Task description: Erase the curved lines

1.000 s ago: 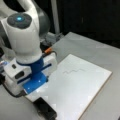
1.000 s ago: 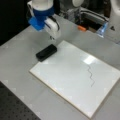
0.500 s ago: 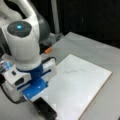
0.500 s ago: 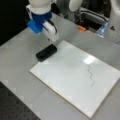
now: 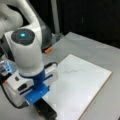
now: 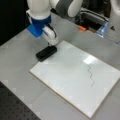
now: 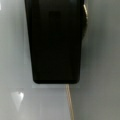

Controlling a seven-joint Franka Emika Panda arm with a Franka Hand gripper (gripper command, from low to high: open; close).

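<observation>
Gripper lowered onto eraser at board corner; curve lines untouched.

Compared with a second ago: gripper dropped from above the eraser to right at its top, upper left of a front view; in a front view, arm body now lower in the frame, lower left, hiding the gripper itself, with most of the eraser still showing beneath. Eraser filling most of the wrist view, lying across the board's wooden edge. Finger state: cannot tell, whether spread beside the block or closed on it. Eraser unmoved across all three moments, half on the white board, half on the grey table. Curve lines right of centre on the board, also visible mid-frame in a front view, well apart from the eraser, full and unsmudged. Judgement: pickup of the eraser under way, no erasing done so far.
</observation>
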